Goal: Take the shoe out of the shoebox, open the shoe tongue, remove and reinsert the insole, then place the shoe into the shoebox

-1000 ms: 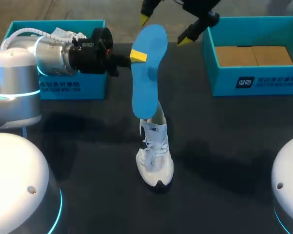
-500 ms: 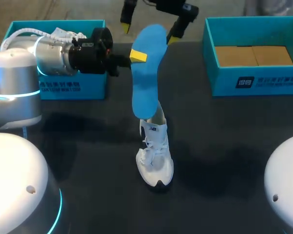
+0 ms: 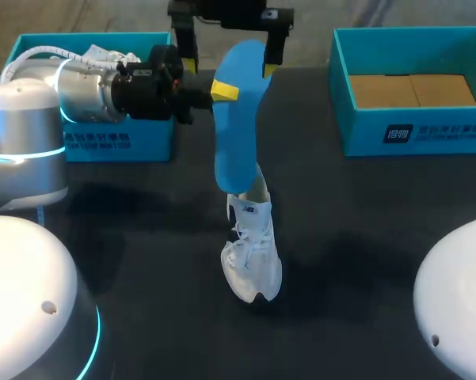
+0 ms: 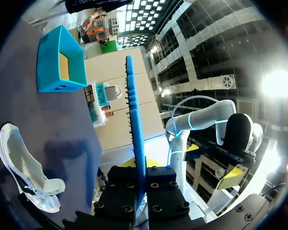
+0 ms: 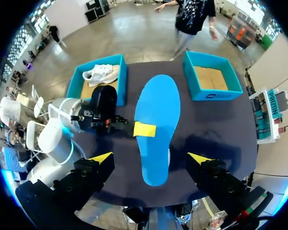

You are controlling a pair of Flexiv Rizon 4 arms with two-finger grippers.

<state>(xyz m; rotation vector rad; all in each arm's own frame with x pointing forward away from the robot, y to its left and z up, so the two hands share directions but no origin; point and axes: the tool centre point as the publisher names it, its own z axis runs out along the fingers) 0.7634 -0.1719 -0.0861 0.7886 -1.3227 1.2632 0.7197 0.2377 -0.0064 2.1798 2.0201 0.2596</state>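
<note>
The blue insole is held flat in the air, and my left gripper is shut on its edge from the left. Its near end is well above the white shoe, which stands on the black table. In the left wrist view the insole shows edge-on, pinched in the left gripper, with the shoe down beside it. My right gripper hangs open at the back, one finger on each side of the insole's far end and not touching it. In the right wrist view the right gripper has the insole ahead of it.
A teal shoebox at the back left holds a second white shoe. Another teal shoebox at the back right shows only its cardboard bottom. Both boxes, the left one and the right one, also appear in the right wrist view.
My right gripper has swung left along the back and turned, and its open fingers now straddle the insole's far end. The left arm, insole and shoe have stayed put.
</note>
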